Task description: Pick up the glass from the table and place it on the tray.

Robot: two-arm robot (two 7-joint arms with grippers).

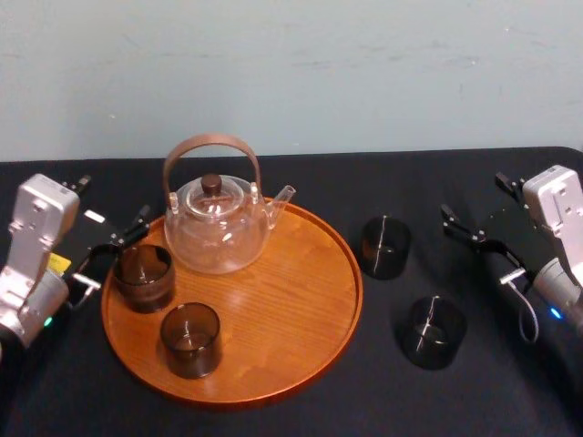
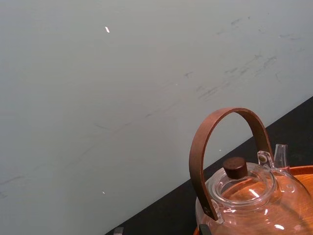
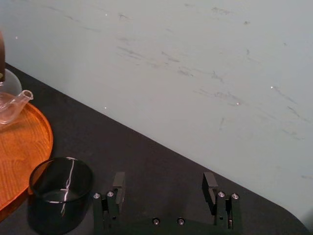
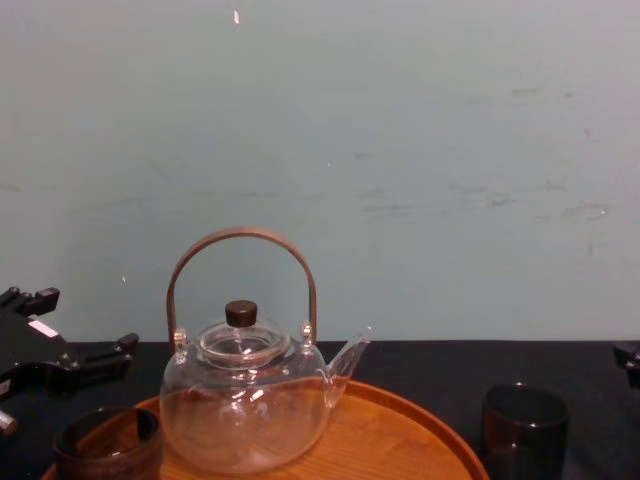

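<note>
Two dark glasses stand on the black table (image 1: pixel 301 182) right of the tray: a farther glass (image 1: pixel 384 246) (image 3: pixel 61 192) (image 4: pixel 523 428) and a nearer glass (image 1: pixel 433 331). The round wooden tray (image 1: pixel 291 309) (image 4: pixel 400 425) carries a glass teapot and two more dark glasses (image 1: pixel 143 277) (image 1: pixel 190 339). My right gripper (image 1: pixel 474 241) (image 3: pixel 164 188) hovers open and empty at the right, apart from the farther glass, which sits just beside one finger (image 3: pixel 119 183). My left gripper (image 1: pixel 114 253) (image 4: pixel 65 365) stands open at the tray's left rim, close to the rear tray glass.
The teapot (image 1: pixel 217 223) (image 2: pixel 244 196) (image 4: pixel 245 400) with its tall brown handle occupies the tray's back left. The tray's right half is bare wood. A pale wall rises behind the table. Black cloth lies free around both table glasses.
</note>
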